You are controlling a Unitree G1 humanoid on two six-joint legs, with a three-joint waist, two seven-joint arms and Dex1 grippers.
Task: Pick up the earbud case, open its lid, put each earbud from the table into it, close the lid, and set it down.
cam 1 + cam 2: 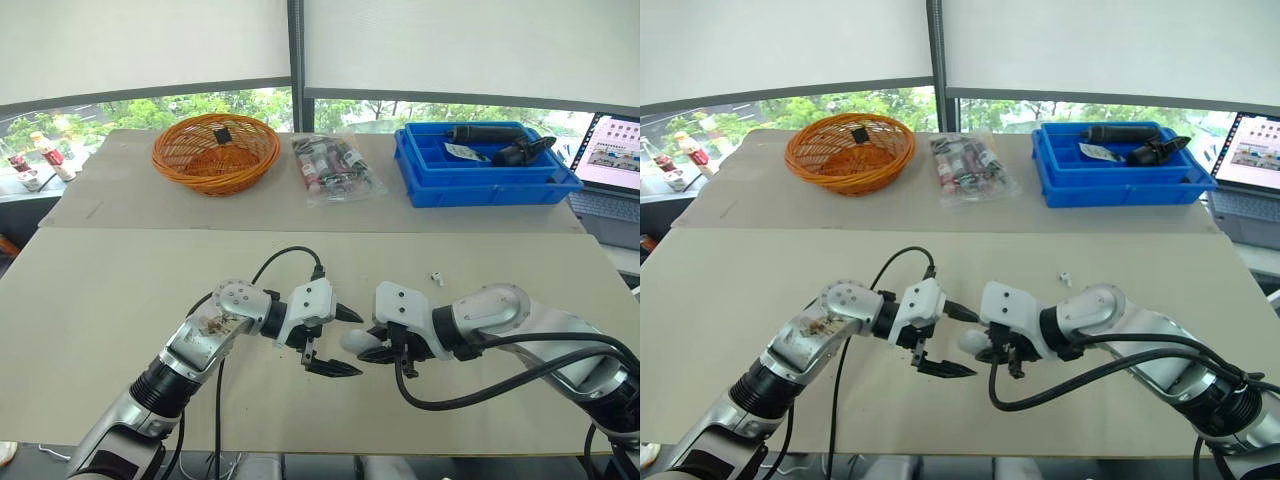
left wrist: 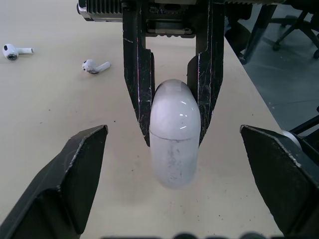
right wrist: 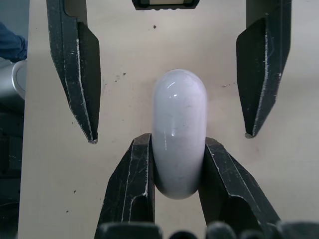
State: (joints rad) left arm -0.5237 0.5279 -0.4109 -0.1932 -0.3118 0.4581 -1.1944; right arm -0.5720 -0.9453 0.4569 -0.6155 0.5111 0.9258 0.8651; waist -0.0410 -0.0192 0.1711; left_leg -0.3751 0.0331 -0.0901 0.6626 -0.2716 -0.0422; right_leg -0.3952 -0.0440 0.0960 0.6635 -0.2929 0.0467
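Earbud case, lid closed, is pinched in my right gripper above the table; my left gripper stands wide open around it. One earbud lies at 1 o'clock from it.

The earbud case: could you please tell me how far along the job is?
Done: the case is picked up, clamped in the right gripper, jaws shut. In hand: the left gripper, jaws open, flanks its free end; it is not yet opened. Left: both earbuds lie on the table; then closing and setting down.
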